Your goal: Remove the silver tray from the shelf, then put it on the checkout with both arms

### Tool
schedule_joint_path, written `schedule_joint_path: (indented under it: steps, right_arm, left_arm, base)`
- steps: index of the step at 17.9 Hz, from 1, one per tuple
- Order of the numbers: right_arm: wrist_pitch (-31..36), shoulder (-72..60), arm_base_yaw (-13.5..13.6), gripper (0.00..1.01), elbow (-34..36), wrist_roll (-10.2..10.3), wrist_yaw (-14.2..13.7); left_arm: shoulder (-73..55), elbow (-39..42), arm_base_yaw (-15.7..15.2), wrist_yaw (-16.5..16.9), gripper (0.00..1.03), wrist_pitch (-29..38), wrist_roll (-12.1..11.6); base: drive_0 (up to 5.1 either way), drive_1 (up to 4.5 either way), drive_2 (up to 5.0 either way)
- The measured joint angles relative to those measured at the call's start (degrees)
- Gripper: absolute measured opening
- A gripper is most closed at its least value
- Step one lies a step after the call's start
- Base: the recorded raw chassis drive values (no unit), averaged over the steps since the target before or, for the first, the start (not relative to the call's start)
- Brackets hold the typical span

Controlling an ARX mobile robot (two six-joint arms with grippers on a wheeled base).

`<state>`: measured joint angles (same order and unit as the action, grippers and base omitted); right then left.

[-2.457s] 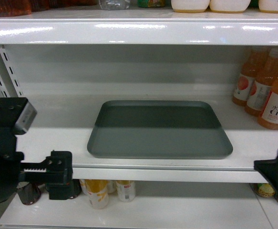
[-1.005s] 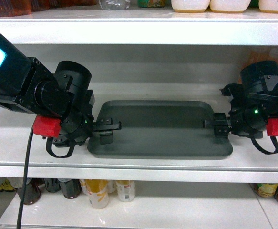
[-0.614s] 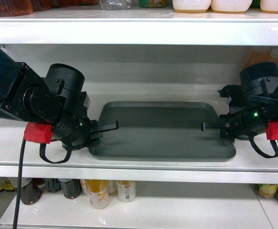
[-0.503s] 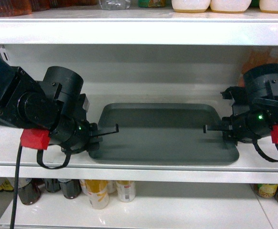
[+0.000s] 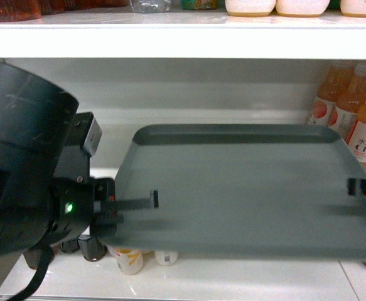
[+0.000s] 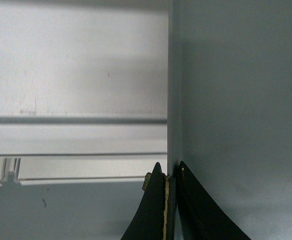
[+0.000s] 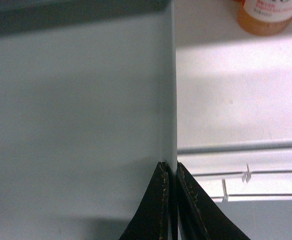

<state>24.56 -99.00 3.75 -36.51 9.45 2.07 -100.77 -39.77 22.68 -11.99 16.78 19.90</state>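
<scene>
left pincer [image 6: 168, 187]: two black fingers pinched on the left rim of the silver tray [image 5: 245, 188], one above and one below the edge. right pincer [image 7: 170, 185]: fingers likewise clamped on the tray's right rim; in the head view only a finger tip shows at the frame edge [image 5: 352, 186]. the tray is held level between both pincers, forward of the shelf [image 5: 110, 164], its front edge overhanging the shelf's front lip and covering it. left arm body [image 5: 26, 175] fills the lower left of the head view, green led lit. orange drink bottles [image 5: 352, 110] stand on the shelf, right of the tray. more bottles [image 5: 129, 260] stand on the lower shelf.
</scene>
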Motion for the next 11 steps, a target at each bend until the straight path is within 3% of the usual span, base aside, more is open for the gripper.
schedule_joint_path:
  steps: [3, 11]
  right_arm:
    - [-0.42, 13.16, 0.02, 0.03, 11.15, 0.24, 0.87]
    - [-0.04, 14.73, 0.39, 0.02, 11.41, 1.05, 1.66]
  left_arm:
    - [9.73, 7.85, 1.73, -0.52, 0.03, -2.95, 2.4]
    - [12.85, 9.53, 1.27, -1.55, 0.03, -2.97, 2.86]
  base:
    - [0.0, 0.0, 0.0]
    - [0.0, 0.0, 0.0]
